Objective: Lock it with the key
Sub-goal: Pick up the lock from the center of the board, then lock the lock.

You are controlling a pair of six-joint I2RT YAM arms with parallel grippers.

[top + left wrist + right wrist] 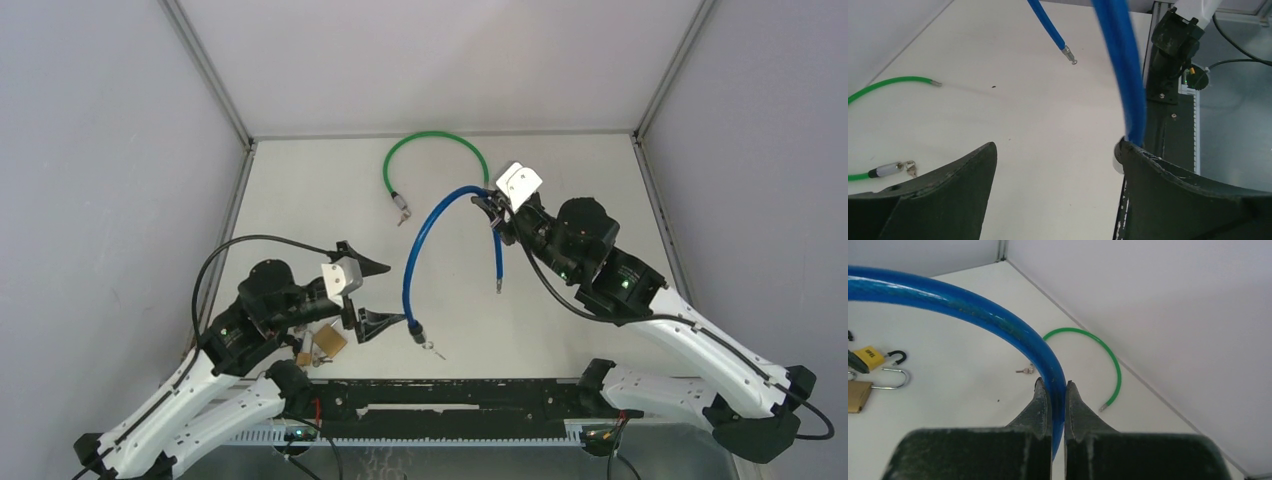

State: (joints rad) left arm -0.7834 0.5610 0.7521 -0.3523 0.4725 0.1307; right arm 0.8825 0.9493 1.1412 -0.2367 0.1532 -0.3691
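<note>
Item: blue cable lock (412, 262), which we judge springy and slick, arched over the bench (300, 200), crown clamped in our right tool (494, 209); left tool (392, 294) wide open at its head end, best grasped there beside the key (432, 348).

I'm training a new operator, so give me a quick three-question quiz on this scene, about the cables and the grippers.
1. True or false: the right gripper is shut on the blue cable.
2. Which cable is in no gripper? A: green cable. B: blue cable.
3. Fill in: the left gripper stands ___.
Key: 1 true; 2 A; 3 open.
</note>
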